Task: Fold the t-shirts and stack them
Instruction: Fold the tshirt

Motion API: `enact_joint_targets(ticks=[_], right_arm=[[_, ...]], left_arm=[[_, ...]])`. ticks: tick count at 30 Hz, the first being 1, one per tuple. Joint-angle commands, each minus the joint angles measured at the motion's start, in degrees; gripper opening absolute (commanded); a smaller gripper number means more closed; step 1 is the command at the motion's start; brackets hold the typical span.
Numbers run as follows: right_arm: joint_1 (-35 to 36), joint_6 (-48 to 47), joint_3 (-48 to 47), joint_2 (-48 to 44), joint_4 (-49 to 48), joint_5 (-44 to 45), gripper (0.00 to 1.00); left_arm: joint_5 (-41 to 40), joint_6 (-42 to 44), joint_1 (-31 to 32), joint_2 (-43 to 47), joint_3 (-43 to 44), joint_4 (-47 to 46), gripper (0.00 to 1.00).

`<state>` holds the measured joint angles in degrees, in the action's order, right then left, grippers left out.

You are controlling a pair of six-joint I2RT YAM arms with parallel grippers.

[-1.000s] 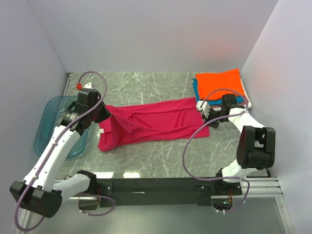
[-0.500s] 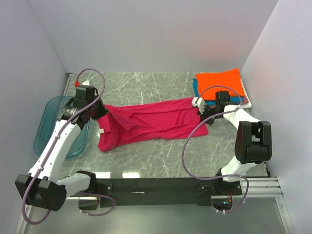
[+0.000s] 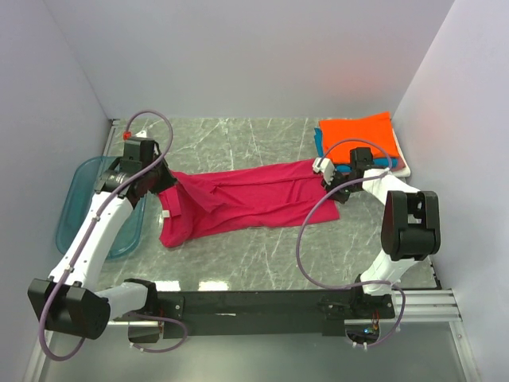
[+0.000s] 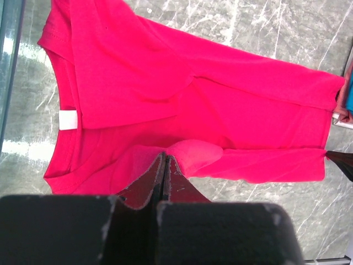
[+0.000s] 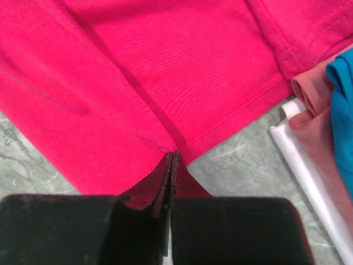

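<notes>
Our left gripper [image 4: 164, 157] is pinched tight on a raised fold of the magenta-red t-shirt [image 4: 193, 105] at its collar end. Our right gripper [image 5: 172, 155] is clamped the same way on the hem edge at the other end. From above, we see the shirt stretched lengthwise across the marble table [image 3: 238, 135] between both arms. The left wrist view shows the white neck label [image 4: 68, 119]. The right wrist view shows the pinkish t-shirt [image 5: 314, 94], the teal-blue t-shirt [image 5: 345, 83] and the white t-shirt [image 5: 298, 141] layered just beside the hem. Overhead, the orange t-shirt [image 3: 358, 131] tops that stack, and the blue tray [image 3: 75, 199] lies at the far left.
</notes>
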<state>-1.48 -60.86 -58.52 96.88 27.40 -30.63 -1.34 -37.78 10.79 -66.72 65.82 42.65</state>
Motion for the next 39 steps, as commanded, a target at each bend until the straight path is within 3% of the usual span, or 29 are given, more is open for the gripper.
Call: enact_joint_targets(ticks=[1,6,7,8,9,11,26,39], right_arm=[[0.33,1.18,-2.65,0.15,-1.47,0.57,0.0],[0.33,2.94,-2.21,-0.73,-2.79,0.57,0.06],[0.33,3.55,-2.21,-0.99,-3.66,0.57,0.1],[0.33,5.3,-2.3,-1.08,-4.02,0.92,0.22],[0.33,6.1,-2.39,-1.43,-4.45,1.1,0.28],[0.33,7.77,-2.21,-2.74,-5.42,0.84,0.34],[0.24,10.59,0.07,-11.45,-2.26,-8.39,0.36],[0.24,11.11,2.45,-12.77,-3.05,-9.89,0.37]], left_arm=[[0.9,1.74,-0.41,-0.95,3.08,-2.84,0.0],[2.4,1.92,-0.42,-2.62,4.05,-3.63,0.0],[2.57,1.92,-0.42,-2.89,4.22,-3.72,0.0],[2.66,2.09,-0.42,-3.15,4.4,-3.89,0.0],[2.75,2.1,-0.42,-3.33,4.84,-3.89,0.0],[3.01,2.45,-0.5,-4.29,5.54,-4.16,0.0],[5.29,8.85,-0.42,-15.98,14.24,-4.51,0.0],[17.25,20.11,-0.42,-28.45,24.35,-2.93,0.0]])
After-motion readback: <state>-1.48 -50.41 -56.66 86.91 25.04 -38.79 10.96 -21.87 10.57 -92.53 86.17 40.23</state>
